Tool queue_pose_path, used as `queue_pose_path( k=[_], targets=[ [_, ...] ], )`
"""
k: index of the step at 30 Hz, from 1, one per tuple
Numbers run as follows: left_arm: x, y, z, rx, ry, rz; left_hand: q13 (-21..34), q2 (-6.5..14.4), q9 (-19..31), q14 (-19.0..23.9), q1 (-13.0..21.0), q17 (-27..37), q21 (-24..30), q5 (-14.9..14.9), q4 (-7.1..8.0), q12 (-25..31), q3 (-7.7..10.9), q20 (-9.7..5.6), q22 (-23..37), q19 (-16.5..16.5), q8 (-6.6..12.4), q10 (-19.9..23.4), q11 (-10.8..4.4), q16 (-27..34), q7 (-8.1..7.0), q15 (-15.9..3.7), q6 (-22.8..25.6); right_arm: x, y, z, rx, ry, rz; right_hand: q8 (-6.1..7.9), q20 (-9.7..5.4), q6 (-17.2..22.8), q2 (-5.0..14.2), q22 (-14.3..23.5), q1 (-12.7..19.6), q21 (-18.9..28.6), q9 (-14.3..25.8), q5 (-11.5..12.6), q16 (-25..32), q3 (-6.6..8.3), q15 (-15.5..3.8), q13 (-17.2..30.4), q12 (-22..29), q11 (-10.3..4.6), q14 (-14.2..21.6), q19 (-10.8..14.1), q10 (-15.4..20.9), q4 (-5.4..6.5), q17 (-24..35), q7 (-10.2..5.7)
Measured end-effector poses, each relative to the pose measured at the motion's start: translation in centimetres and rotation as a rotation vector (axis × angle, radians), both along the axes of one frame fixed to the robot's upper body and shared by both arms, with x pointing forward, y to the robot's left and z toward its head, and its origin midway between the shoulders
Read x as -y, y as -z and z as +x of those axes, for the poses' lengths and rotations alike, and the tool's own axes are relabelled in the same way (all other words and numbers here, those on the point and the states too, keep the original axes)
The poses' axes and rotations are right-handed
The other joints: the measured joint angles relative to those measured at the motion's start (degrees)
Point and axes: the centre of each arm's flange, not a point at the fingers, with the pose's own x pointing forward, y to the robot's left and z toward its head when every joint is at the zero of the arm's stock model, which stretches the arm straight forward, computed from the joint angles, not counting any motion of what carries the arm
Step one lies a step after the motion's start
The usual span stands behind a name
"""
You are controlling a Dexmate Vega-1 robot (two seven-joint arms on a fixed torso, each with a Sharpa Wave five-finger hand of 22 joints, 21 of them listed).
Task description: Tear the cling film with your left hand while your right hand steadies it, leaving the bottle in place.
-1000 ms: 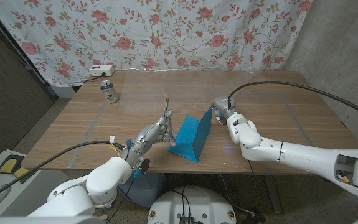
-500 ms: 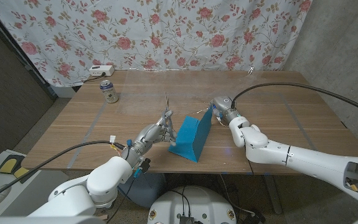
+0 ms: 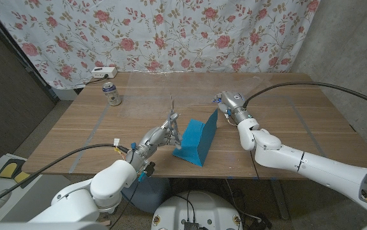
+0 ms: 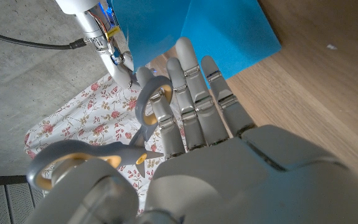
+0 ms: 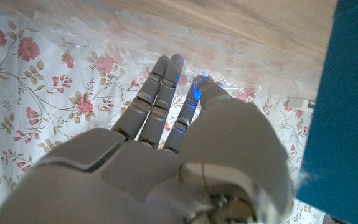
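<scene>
L hand: mine, gripping scissors w/ fingers thru the grey loops; blades point up and away over the table. L wrist cam shows the loops round my fingers, blue box just past them.
R hand: mine, at the far top corner of the box, fingers fwd and close together on clear film. Can't tell if I'm pinching it or just touching; R wrist cam shows fingertips against the wrinkled sheet.
Box: blue cling film box, standing open near the front edge, mid-table, btwn my 2 hands.
Film: hard to see from the head cam; thin sheet stretched up by my R hand, beside the box.
Can: far L of table, upright, well apart from box and hands.
Backdrop: floral curtain behind the table.
</scene>
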Motion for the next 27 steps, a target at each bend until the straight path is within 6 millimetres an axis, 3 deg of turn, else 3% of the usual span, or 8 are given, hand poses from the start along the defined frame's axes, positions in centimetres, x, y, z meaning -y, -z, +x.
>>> queue_pose_path(
  k=[27],
  targets=[
    [0.2,-0.2,0.5,0.0,0.018,0.014,0.2,-0.1,0.2,0.0,0.2,0.2,0.0,0.0,0.0,-0.3,0.0,0.0,0.0,0.0,-0.45,0.0,0.0,0.0,0.0,0.0,0.0,-0.2,-0.6,-2.8,0.155,-0.072,0.094,0.0,0.18,0.3,-0.01,0.3,0.0,1.7,0.0,0.0,-1.2,0.15,0.01,0.0,0.9,-0.12,0.0,-0.9,-0.5,0.16,1.8,-0.74]
  ],
)
